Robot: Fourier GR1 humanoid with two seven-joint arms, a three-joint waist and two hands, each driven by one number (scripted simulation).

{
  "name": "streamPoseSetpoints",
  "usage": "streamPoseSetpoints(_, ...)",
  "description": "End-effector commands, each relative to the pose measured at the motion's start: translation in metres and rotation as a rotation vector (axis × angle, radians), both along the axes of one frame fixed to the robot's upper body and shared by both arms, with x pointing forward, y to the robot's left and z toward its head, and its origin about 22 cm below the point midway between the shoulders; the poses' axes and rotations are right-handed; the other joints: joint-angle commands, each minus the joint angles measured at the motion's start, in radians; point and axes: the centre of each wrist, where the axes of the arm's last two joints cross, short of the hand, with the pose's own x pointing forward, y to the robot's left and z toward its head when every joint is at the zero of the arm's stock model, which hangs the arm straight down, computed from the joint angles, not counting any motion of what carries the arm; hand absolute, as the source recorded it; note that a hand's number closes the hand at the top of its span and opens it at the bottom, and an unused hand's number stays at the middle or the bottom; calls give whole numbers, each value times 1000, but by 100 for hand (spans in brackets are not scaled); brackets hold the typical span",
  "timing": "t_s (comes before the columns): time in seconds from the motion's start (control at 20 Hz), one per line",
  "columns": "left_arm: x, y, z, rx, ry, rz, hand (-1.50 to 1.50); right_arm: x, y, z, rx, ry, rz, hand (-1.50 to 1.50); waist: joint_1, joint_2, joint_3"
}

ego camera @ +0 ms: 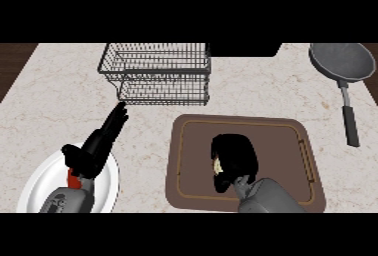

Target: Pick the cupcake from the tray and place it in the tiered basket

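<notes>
- Nearest the camera, two grey forearms are coming in from the lower edge, one at each side of the desk (66,100).
- Over the brown tray (306,150), the right robot hand (235,160) is lying palm down with its fingers curling around something pale.
- That pale sliver at the hand's left edge is most likely the cupcake (218,165); it is nearly all hidden, so its shape and tilt cannot be told.
- Judging from this, the grasping step is under way: the cupcake is inside the tray, and whether it is resting there or just lifting off cannot be told.
- Meanwhile the left robot hand (103,137) is resting open, fingers straight and pointing up the view, above the white plate (44,175); it is holding nothing.
- Near the desk's far edge, the tiered basket (156,72) is standing, only a small gap from the tray and up-left of it.
- For the next move, the right hand will need to raise the cupcake above the tray's rim, carry it up-left and come in over the wire wall before letting go.
- At the far right, a dark frying pan (341,62) is lying with its handle pointing toward the camera, out of that path.
</notes>
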Motion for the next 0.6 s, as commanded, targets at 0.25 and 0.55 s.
streamPoseSetpoints(0.25, 10, 11, -3, 13, -1, 0, 0, -3, -30, 6, -26, -95, -2, 150, -6, 0, 0)
streamPoseSetpoints(0.55, 5, -10, -6, -9, -1, -3, 0, 66, -184, 23, -88, -192, -136, 150, 0, 5, 1)
